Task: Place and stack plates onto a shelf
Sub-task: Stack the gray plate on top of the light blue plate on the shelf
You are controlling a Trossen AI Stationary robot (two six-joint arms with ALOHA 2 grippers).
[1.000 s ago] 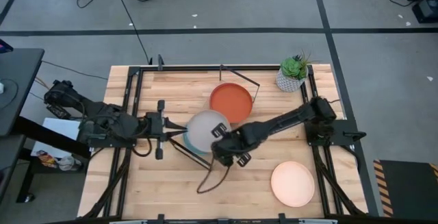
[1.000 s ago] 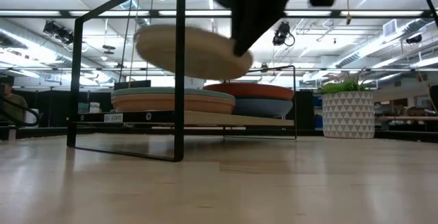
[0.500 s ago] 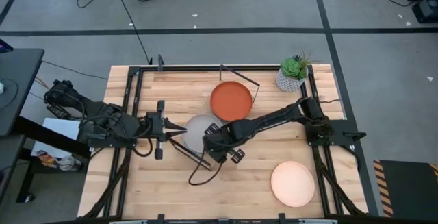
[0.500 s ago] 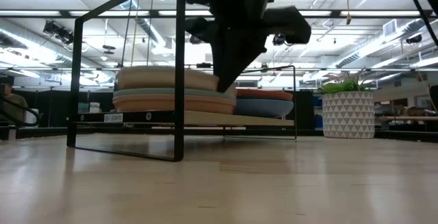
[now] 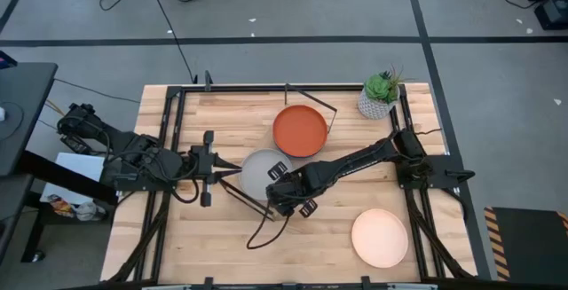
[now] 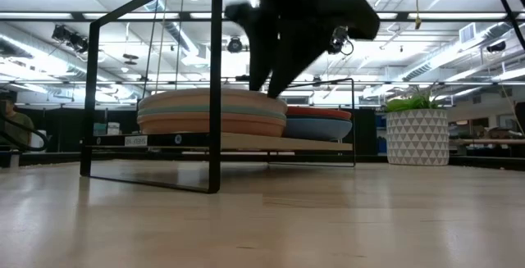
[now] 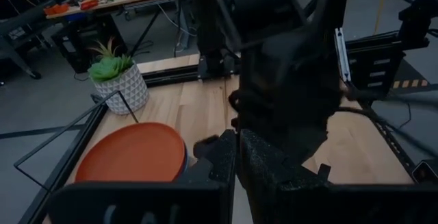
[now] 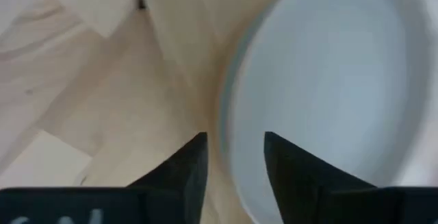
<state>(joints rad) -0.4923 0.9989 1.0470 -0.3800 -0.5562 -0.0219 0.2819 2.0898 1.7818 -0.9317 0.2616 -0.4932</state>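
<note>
The shelf [image 6: 312, 143] carries two stacks. The left stack [image 6: 209, 114] has a grey plate [image 5: 256, 170] lying flat on top; the right one is an orange plate [image 5: 300, 130] on a blue plate [image 6: 316, 128]. My right gripper [image 5: 275, 180] stands open at the grey plate's near right rim. In the right wrist view that rim [image 8: 229, 131] runs between the spread fingers, and no touch shows. My left gripper [image 5: 229, 168] is shut, level, just left of the left stack. A pale pink plate [image 5: 380, 237] lies on the tabletop at the near right.
A potted plant [image 5: 380, 97] stands at the far right corner, beyond the shelf's right end. The shelf's black wire end frames [image 6: 215, 79] rise beside the stacks. A loose cable [image 5: 262, 230] trails under my right gripper. Bare wood lies along the near edge.
My right gripper has carried the grey plate, tilted and held high, toward the table's left and down onto the left stack. The plate now lies flat there. The gripper has opened and drawn back a little toward the near edge.
</note>
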